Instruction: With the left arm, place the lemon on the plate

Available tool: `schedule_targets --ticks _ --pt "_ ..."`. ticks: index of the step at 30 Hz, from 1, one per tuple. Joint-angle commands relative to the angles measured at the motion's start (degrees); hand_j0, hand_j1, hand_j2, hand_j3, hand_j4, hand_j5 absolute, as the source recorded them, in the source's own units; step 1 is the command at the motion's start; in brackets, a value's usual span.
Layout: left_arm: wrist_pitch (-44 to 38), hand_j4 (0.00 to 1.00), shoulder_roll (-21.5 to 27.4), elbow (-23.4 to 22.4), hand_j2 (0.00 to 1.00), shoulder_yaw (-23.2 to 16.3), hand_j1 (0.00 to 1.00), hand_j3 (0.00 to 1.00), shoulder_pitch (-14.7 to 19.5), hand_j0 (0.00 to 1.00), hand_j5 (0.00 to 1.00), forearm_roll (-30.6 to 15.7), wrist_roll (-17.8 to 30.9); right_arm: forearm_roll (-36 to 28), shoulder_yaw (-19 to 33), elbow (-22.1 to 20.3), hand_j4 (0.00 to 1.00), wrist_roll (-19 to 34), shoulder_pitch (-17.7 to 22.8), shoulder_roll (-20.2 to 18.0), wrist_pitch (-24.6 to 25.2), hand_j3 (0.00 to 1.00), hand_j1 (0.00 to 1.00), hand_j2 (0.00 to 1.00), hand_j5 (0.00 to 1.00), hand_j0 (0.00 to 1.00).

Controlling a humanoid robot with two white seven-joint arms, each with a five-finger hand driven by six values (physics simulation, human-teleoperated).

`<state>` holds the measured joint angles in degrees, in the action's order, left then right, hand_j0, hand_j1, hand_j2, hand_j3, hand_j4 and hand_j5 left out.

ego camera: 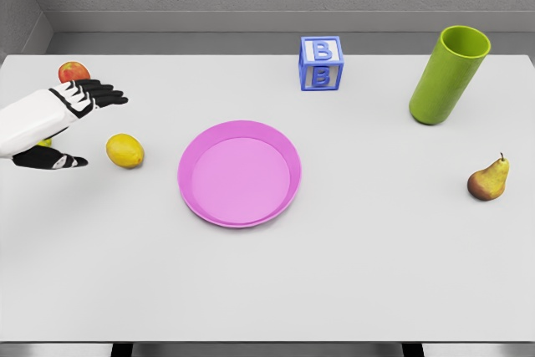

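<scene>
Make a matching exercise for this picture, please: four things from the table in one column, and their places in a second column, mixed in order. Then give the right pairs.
Things:
1. lemon
2. pear
3. letter block
4. green cup

Places:
A. far right corner of the table
B. far edge, behind the pink plate
C. just left of the plate, near the left hand
D. right edge, nearer than the cup

Pairs: 1-C, 2-D, 3-B, 4-A

head view | high, looking steeply down | most of the table [351, 273] in frame
</scene>
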<state>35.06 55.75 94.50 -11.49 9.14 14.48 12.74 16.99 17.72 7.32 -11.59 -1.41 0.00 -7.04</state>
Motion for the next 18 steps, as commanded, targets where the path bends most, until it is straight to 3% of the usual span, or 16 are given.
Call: schedule_targets --ticks 1,4,7,10,14,18 --pt "-0.1 1.00 0.1 0.0 1.00 0.2 1.00 1.00 0.0 1.00 1.00 -0.3 0.0 0.0 0.3 -0.2 1.00 0.1 0.0 0.0 -0.1 1.00 1.00 1.00 1.00 1.00" --pt "-0.1 1.00 -0.2 -0.1 1.00 2.9 1.00 1.00 0.0 1.00 1.00 -0.2 4.2 0.0 -0.1 0.0 1.00 0.0 0.0 0.0 0.0 1.00 1.00 1.00 1.00 1.00" --pt "-0.1 1.00 -1.8 -1.1 1.00 3.1 1.00 1.00 0.0 1.00 1.00 0.2 8.4 0.0 -0.1 0.1 1.00 0.0 0.0 0.0 0.0 1.00 1.00 1.00 1.00 1.00" --pt "-0.1 1.00 -6.7 -1.2 1.00 2.8 1.00 1.00 0.3 1.00 1.00 1.9 17.8 0.0 -0.1 0.1 1.00 0.1 0.0 0.0 0.0 1.00 1.00 1.00 1.00 1.00" --pt "-0.1 1.00 -6.5 -2.3 1.00 1.0 1.00 1.00 0.9 1.00 1.00 4.4 17.9 0.0 -0.1 0.1 1.00 0.1 0.0 0.0 0.0 1.00 1.00 1.00 1.00 1.00" --pt "-0.1 1.00 -6.2 -9.9 1.00 0.9 1.00 1.00 4.7 1.00 1.00 4.3 17.8 0.0 -0.1 0.1 1.00 0.1 0.0 0.0 0.0 1.00 1.00 1.00 1.00 1.00"
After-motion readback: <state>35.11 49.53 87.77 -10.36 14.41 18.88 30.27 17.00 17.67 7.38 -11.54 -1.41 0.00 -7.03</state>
